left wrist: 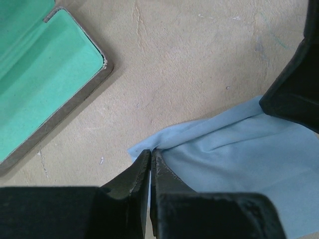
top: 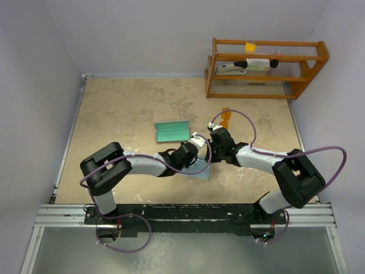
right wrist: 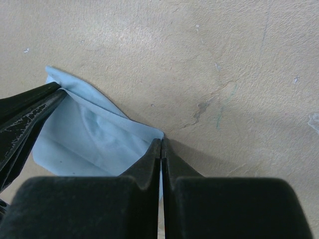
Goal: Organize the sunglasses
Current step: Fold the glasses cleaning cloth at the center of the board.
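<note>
The sunglasses (top: 227,117), a small orange pair, lie on the table just beyond my right gripper (top: 218,149). The open grey case (top: 173,131) with green lining (left wrist: 35,74) lies left of them. A light blue cloth (top: 201,169) lies mostly on the table, its far edge held between both grippers. My left gripper (left wrist: 151,151) is shut on one corner of the cloth (left wrist: 239,149). My right gripper (right wrist: 161,140) is shut on another corner of the cloth (right wrist: 94,134). The left gripper (top: 193,160) sits close beside the right one. The left fingers (right wrist: 25,114) show at the left edge of the right wrist view.
A wooden rack (top: 265,68) stands at the back right and holds a stapler (top: 230,69) and a marker (top: 259,63). White walls close the table in at the back and on both sides. The arm bases sit on a metal rail (top: 182,214) along the near edge.
</note>
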`<state>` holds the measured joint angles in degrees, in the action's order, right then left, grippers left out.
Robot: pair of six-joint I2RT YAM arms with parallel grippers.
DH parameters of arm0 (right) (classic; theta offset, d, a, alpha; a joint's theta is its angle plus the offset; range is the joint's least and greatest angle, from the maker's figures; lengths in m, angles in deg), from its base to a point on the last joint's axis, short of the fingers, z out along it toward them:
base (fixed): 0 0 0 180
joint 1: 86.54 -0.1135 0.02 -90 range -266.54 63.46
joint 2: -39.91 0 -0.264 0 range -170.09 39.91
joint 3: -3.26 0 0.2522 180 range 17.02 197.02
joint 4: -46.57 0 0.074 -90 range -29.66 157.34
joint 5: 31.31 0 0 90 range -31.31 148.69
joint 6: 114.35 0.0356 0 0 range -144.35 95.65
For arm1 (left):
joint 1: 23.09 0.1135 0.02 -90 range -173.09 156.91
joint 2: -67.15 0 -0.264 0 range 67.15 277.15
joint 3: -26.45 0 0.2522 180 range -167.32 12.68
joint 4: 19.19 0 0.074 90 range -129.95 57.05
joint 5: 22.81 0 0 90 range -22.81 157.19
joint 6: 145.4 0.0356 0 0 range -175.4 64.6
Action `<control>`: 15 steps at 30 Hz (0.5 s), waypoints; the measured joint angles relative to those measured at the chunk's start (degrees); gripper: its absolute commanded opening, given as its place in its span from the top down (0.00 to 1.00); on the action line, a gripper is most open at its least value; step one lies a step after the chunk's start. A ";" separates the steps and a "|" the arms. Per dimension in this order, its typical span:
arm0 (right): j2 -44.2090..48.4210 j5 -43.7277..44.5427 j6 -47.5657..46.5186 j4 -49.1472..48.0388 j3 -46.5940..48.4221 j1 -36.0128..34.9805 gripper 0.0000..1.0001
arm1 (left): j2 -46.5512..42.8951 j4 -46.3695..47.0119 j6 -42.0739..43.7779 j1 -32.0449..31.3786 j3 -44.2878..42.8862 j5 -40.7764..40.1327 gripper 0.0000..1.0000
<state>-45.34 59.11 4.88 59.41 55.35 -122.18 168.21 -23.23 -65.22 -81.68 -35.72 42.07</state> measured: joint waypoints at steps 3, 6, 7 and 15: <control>-0.11 0.00 0.00 -0.31 0.00 0.02 1.00 | 0.00 0.00 0.00 0.00 -0.09 -0.44 1.00; -0.13 0.02 -0.04 -0.37 0.00 0.02 1.00 | -0.02 -0.13 0.00 0.00 -0.11 -0.92 1.00; -0.13 0.04 -0.07 -0.37 0.00 0.00 1.00 | -0.02 -0.20 0.00 0.00 -0.13 -0.98 1.00; 0.83 0.74 -1.01 2.08 1.01 0.00 1.00 | -1.18 -1.33 -0.02 0.00 -0.13 -1.68 1.00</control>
<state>-44.51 59.86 3.87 61.48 56.35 -122.18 167.03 -24.57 -65.25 -81.68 -35.85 40.39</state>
